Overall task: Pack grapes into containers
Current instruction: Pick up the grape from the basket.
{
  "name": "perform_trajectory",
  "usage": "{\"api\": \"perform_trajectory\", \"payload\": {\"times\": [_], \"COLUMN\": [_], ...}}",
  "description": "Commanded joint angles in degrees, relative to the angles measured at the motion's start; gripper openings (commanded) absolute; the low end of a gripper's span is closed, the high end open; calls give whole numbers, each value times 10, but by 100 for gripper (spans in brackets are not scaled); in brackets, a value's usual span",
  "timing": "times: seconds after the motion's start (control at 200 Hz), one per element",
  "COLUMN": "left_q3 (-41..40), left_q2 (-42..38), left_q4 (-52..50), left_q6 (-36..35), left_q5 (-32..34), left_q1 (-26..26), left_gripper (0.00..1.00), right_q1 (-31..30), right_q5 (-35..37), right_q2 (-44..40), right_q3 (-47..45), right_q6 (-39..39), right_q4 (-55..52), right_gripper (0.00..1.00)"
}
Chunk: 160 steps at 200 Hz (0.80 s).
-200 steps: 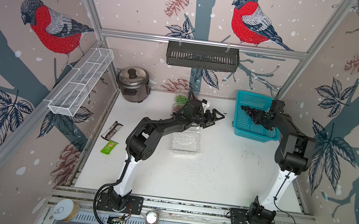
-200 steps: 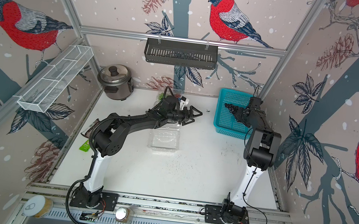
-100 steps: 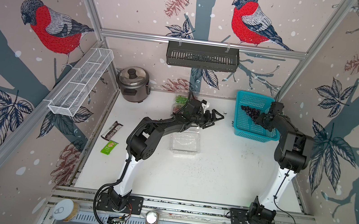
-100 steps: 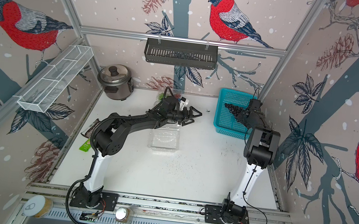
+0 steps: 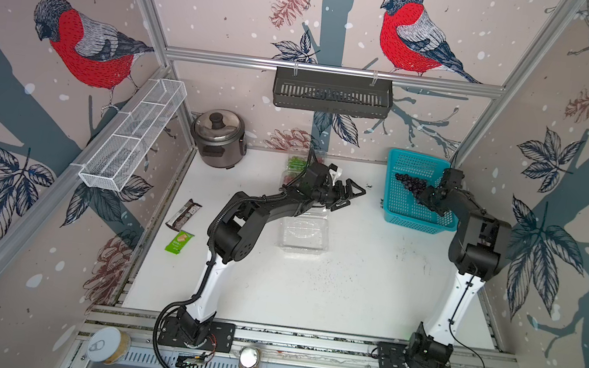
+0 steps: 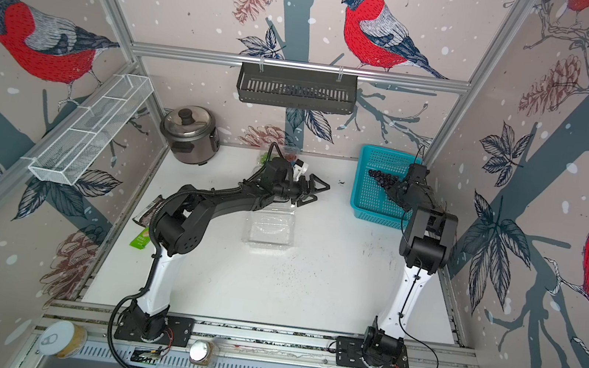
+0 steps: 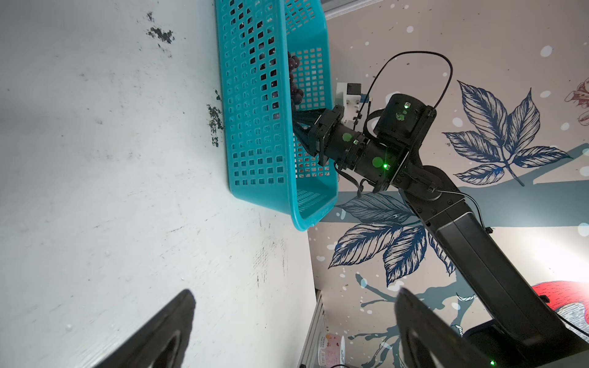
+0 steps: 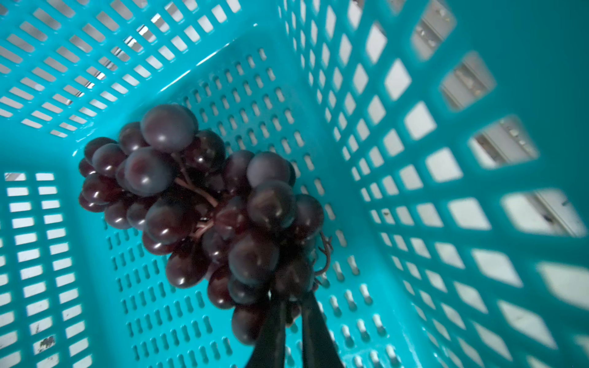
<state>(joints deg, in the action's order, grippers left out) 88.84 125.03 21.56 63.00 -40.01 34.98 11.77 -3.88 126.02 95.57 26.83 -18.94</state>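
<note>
Inside basket [image 8: 414, 133], right gripper [image 8: 291, 307] clamped on dark grapes [image 8: 204, 204]; beside basket, left gripper [image 5: 349, 199] spread wide, holding nothing; container [image 5: 304, 232] lies farther from basket than that gripper

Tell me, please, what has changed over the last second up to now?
The right gripper closed its jaws on the dark grape bunch in the turquoise basket; the arm itself barely shifted. The left gripper stayed wide open above the table near the clear container, and the bunch has not left the basket.
</note>
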Motion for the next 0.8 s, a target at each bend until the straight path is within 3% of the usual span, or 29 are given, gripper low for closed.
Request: {"api": "perform_trajectory", "payload": {"times": [0.0, 0.635, 0.675, 0.72, 0.795], "left_q3": [-1, -8, -8, -9, -8], "left_q2": [1, -5, -5, -4, -3], "left_q4": [29, 34, 35, 36, 36], "left_q6": [7, 12, 12, 12, 13], "left_q5": [-8, -5, -5, -6, -7], "left_q1": [0, 1, 0, 1, 1], "left_gripper": [97, 97, 97, 97, 97], "right_q1": [0, -10, -8, -5, 2], "right_q5": [-18, -19, -14, -10, -6], "right_q2": [-2, -65, -63, -62, -55], "right_q3": [1, 18, 18, 15, 4], "right_q6": [7, -7, -9, -10, -14], "right_q4": [20, 3, -1, -4, -11], "right_gripper": [6, 5, 9, 21, 25]}}
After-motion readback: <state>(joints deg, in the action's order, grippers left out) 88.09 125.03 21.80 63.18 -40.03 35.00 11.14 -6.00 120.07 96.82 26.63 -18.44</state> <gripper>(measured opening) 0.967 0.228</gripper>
